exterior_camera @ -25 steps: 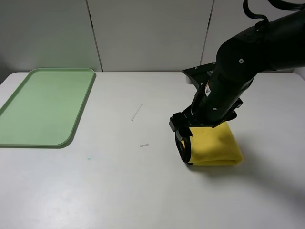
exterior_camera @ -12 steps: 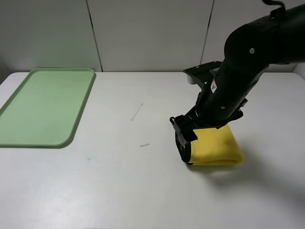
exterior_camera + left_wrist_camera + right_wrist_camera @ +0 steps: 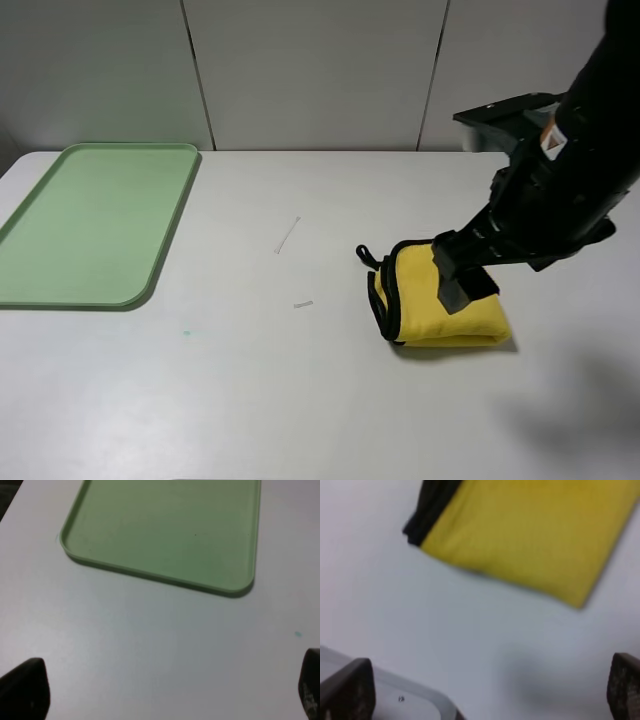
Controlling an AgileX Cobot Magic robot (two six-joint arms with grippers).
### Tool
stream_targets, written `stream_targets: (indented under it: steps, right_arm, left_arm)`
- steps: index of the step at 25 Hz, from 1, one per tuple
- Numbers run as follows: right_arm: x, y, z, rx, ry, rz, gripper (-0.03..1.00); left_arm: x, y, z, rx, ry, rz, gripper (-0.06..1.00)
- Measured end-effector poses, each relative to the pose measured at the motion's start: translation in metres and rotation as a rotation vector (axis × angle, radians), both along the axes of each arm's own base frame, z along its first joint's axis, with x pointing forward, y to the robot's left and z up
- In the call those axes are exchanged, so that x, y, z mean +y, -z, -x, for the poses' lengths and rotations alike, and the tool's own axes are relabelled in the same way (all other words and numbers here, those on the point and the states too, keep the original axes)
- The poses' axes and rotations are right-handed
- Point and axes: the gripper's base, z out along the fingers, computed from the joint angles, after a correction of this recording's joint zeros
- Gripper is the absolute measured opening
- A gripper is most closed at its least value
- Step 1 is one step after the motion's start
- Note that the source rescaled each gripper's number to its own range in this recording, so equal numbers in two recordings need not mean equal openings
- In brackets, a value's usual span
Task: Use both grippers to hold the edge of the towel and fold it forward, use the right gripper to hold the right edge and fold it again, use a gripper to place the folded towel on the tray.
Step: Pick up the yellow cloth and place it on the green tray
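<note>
The yellow towel [image 3: 440, 305] lies folded into a small thick pad on the white table, right of centre, with its black edge [image 3: 383, 292] and corner loop on its left side. My right gripper [image 3: 462, 280] hangs open well above the table and holds nothing. The right wrist view shows the towel [image 3: 530, 535] blurred, beyond the spread fingertips [image 3: 347, 690], none of it between them. The pale green tray [image 3: 90, 225] sits empty at the far left. My left gripper [image 3: 167, 690] is open over bare table near the tray [image 3: 165, 530] and is out of the exterior high view.
Two small white strips [image 3: 288, 235] [image 3: 303, 304] and a teal speck [image 3: 186, 332] lie on the table between tray and towel. A grey panelled wall runs behind the table. The bulky right arm [image 3: 570, 170] stands over the table's right side.
The right arm has lifted and drawn back to the right, off the towel's left end. The black-hemmed left side, covered before, is now in plain sight. The towel stays put.
</note>
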Motion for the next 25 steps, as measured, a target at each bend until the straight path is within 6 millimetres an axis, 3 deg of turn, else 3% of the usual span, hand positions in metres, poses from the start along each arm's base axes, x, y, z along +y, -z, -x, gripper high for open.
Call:
stream_targets:
  steps: [7, 19, 25]
  right_arm:
    - [-0.027, -0.026, 0.035, -0.075, 0.08, -0.085, 1.0]
    - [-0.082, -0.016, 0.121, -0.095, 0.115, -0.253, 1.0]
    - [-0.107, -0.029, 0.152, -0.257, 0.077, -0.384, 1.0]
  left_arm:
    - [0.0, 0.0, 0.0, 0.0, 0.0, 0.0, 1.0]
    - [0.0, 0.0, 0.0, 0.0, 0.0, 0.0, 1.0]
    - [0.0, 0.0, 0.0, 0.0, 0.0, 0.0, 1.0]
